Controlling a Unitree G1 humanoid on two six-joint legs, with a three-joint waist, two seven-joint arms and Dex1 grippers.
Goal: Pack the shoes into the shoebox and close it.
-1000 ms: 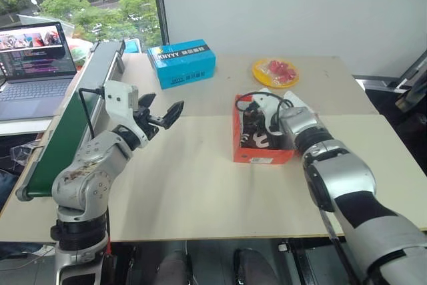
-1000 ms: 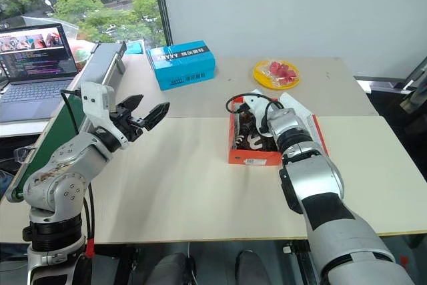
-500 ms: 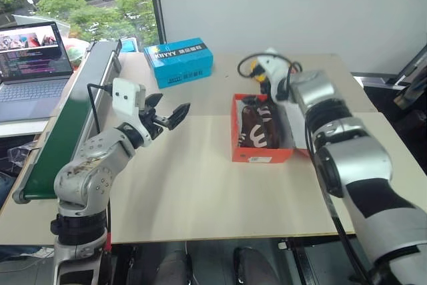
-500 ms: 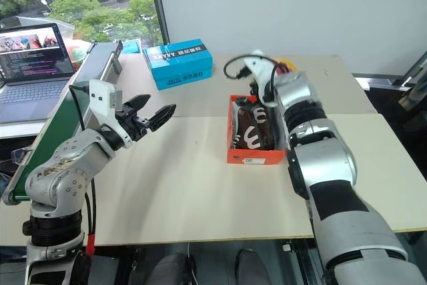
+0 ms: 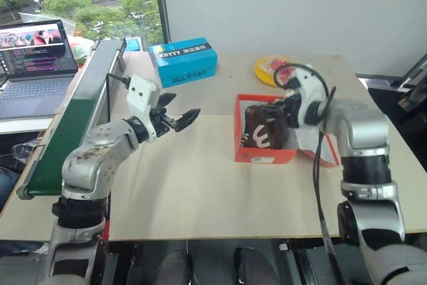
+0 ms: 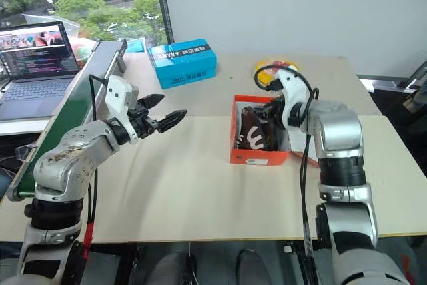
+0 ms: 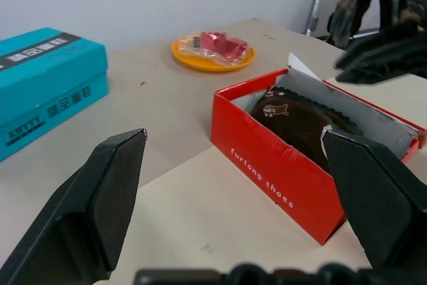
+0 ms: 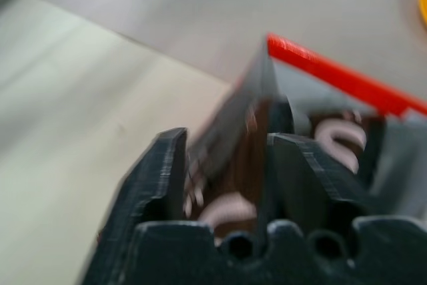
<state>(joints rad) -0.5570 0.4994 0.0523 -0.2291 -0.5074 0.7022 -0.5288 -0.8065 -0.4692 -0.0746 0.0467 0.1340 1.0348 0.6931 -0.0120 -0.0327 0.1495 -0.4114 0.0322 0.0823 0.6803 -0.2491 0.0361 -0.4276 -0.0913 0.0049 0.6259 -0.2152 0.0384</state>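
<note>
Left eye view: shoes (image 5: 264, 127) lie inside the shoebox (image 5: 263, 153), lid unclosed.
Left tool (image 5: 181, 119) gapes at nine o'clock; right tool (image 5: 285, 113), fingers narrowly apart, empty, should next swing the lid over.

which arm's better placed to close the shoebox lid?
Likely right: the right gripper hovers over the shoebox, next to its lid. The left gripper hangs open, well across the table.

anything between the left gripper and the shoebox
Nothing visible. Bare table lies between the open left gripper and the shoebox. The right gripper hangs over the box's far side, above the shoes.
</note>
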